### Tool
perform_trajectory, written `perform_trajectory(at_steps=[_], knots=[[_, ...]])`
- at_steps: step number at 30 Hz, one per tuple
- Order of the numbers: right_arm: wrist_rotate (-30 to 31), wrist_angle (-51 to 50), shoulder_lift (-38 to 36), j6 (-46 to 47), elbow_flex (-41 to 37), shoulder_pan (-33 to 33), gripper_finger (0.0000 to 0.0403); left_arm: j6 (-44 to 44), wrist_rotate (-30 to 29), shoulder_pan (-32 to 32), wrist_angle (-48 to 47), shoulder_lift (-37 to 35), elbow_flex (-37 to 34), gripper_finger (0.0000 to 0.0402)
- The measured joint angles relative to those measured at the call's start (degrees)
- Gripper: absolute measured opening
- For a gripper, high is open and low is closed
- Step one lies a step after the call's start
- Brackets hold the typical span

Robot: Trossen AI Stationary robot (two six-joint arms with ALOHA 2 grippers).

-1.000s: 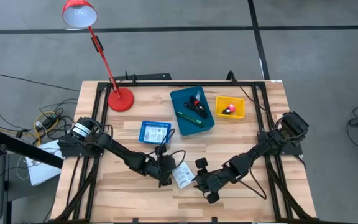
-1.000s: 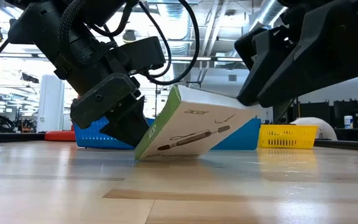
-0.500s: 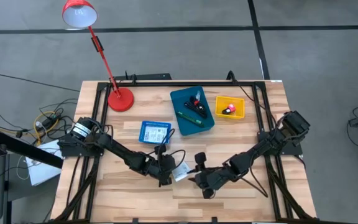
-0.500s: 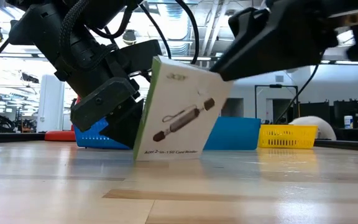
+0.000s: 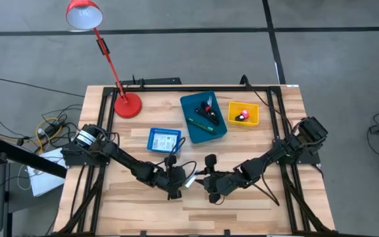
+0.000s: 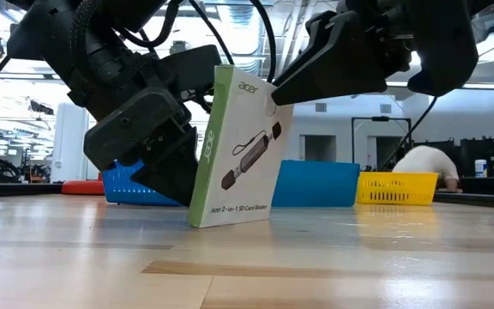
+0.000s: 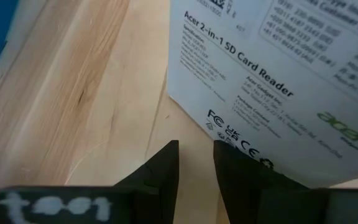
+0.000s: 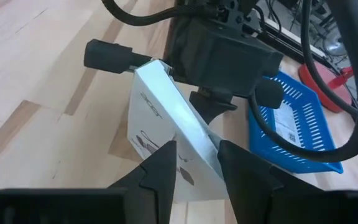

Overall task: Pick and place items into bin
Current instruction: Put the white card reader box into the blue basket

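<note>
The white printed packet [image 6: 238,146], a flat box with a green side, stands almost upright on its lower edge [image 6: 230,220] at the table's near middle [image 5: 191,180]. My left gripper [image 5: 178,183] sits low behind it, fingers nearly together [image 7: 194,155]. My right gripper [image 5: 206,181] comes in from the table's right and holds the packet's top. Black pieces with red accents and a green pen lie in the teal bin [image 5: 204,116]. A pink bit lies in the yellow bin [image 5: 243,114]. My left gripper rests the ends of its part-open fingers [image 7: 232,163] against the packet's printed back face, near its lower edge [image 7: 219,121]. It comes slanting down from the table's left. My right gripper pinches the packet's top edge near a corner [image 8: 194,140] between its two fingers [image 8: 160,165], slanting down from the table's right. The packet stands on its lower edge, tilted slightly toward the right gripper.
A blue basket [image 5: 164,139] holding a printed card sits just beyond the left gripper. A red lamp stands on its base [image 5: 127,104] at the far left. Bare wood lies along the near edge and the right side. A person shows in the room behind [image 6: 423,167].
My right gripper has moved up and toward the table's left, holding the packet's raised edge. The packet has tipped from a low lean to almost upright, pivoting on its lower edge against the left gripper, which has stayed in place.
</note>
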Motion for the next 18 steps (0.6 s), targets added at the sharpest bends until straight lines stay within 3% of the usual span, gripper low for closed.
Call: perform_trajectory(at_steps=[18], knots=[[-1.0, 0.0, 0.0, -0.3, -0.1, 0.1, 0.012, 0.1, -0.7, 0.1, -0.3, 0.0, 0.0, 0.0094]])
